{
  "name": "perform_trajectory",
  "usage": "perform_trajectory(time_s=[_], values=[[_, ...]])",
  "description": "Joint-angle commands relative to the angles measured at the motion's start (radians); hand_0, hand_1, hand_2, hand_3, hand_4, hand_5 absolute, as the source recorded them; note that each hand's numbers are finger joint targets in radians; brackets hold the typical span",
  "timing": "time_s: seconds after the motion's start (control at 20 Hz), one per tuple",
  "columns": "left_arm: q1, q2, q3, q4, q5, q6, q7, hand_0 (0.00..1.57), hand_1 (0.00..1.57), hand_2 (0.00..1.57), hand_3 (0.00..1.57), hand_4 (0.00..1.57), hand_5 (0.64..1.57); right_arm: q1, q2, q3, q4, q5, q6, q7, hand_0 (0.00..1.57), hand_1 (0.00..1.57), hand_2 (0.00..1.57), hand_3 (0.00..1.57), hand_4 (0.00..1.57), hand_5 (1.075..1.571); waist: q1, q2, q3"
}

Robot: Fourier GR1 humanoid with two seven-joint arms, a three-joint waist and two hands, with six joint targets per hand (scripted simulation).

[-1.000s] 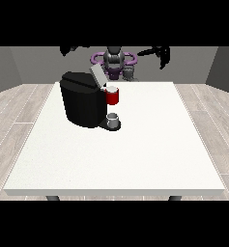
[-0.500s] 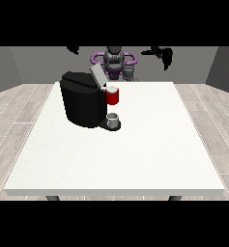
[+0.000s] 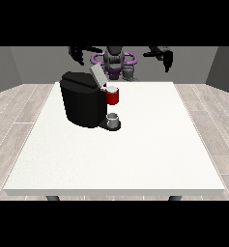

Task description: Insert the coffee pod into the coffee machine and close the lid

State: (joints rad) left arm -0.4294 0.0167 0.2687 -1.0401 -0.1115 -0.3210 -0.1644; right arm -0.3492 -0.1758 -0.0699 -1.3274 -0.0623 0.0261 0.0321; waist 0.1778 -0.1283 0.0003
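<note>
1. Up at the far edge, the hand at the view's right (image 3: 164,56) hangs raised above the table's back edge, dark and small against the grey wall; whether its fingers are straight or curled I cannot tell, and nothing shows in it.
2. Across from it, the hand at the view's left (image 3: 78,52) is also lifted high, above and behind the coffee machine (image 3: 83,99); its finger posture cannot be told either.
3. Between them sits the robot's torso (image 3: 114,61), grey with purple rings, small at the top.
4. Further out, the machine is a blocky, matte black body with a grey lid (image 3: 97,75) tilted up and open at its top.
5. A red thing at the machine (image 3: 112,96) sits just under the lid, cylindrical with a pale top.
6. A grey thing (image 3: 113,118), round and cup-like, stands on the machine's dark base; I cannot tell it for the coffee pod, and no pod plainly shows elsewhere on the white table (image 3: 135,154).
7. Risk, as I judge it: both hands are well apart from the machine, so a reach down could clip the upright lid, or nudge the small grey thing off the smooth base.
</note>
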Motion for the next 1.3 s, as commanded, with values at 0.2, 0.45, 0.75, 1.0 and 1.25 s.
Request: perform_trajectory(time_s=[0.2,0.45,0.75,1.0,1.25], values=[[0.102,-0.016,-0.04,-0.177,0.082,0.04,0.064,0.0,0.0,0.0,0.0,0.0,1.571,-0.081,-0.041,-0.051,0.124,-0.018,0.06,-0.052,0.0,0.0,0.0,0.0,0.0,1.571,-0.02,0.074,0.0],[0.088,0.055,-0.02,-0.215,0.096,0.061,0.093,0.0,0.0,0.0,0.0,0.0,1.571,-0.17,0.034,0.011,0.131,0.027,0.005,-0.019,0.0,0.0,0.0,0.0,0.0,1.571,-0.061,0.121,-0.0003],[0.177,0.081,-0.039,-0.308,0.14,0.026,0.121,0.0,0.0,0.0,0.0,0.0,1.571,-0.165,0.002,0.003,0.195,0.044,0.06,-0.066,0.0,0.0,0.0,0.0,0.0,1.571,-0.067,0.124,-0.0003],[0.174,0.063,-0.056,-0.321,0.13,0.068,0.073,0.0,0.0,0.0,0.0,0.0,1.571,-0.288,0.001,-0.042,0.243,0.03,0.028,-0.036,0.0,0.0,0.0,0.0,0.0,1.571,-0.053,0.176,-0.0003],[0.17,0.067,-0.074,-0.367,0.153,0.068,0.113,0.0,0.0,0.0,0.0,0.12,1.571,-0.277,0.027,-0.013,0.298,0.071,0.03,-0.122,0.0,0.0,0.0,0.0,0.0,1.571,-0.037,0.193,-0.0002]])
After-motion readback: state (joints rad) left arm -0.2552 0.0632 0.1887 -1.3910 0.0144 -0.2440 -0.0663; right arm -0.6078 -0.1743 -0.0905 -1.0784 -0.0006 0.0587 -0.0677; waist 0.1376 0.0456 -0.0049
